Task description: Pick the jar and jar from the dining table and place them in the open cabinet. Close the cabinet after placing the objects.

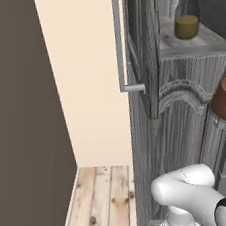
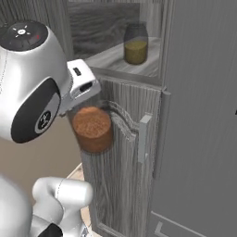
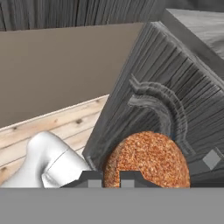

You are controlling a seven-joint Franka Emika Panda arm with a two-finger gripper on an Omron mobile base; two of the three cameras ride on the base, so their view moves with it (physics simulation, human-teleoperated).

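Jars are seen in two places: the olive-yellow jar [image 2: 135,44] stands on the shelf [image 1: 196,41] inside the open cabinet [image 2: 194,139], while the reddish-brown jar [image 2: 92,129] is held in the air before the lower cabinet door [image 2: 122,171], apparently pinched by the closed fingers [image 3: 109,178].

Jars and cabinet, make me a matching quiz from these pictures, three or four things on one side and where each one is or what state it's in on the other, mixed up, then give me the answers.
Things:
1. olive-yellow jar
2. reddish-brown jar
3. gripper
4. silver bar handle

Places or states:
A. shut on a jar
B. standing on the shelf inside the cabinet
C. mounted upright on the cabinet door edge
D. held in the air in front of the lower cabinet door

Pairs: 1-B, 2-D, 3-A, 4-C
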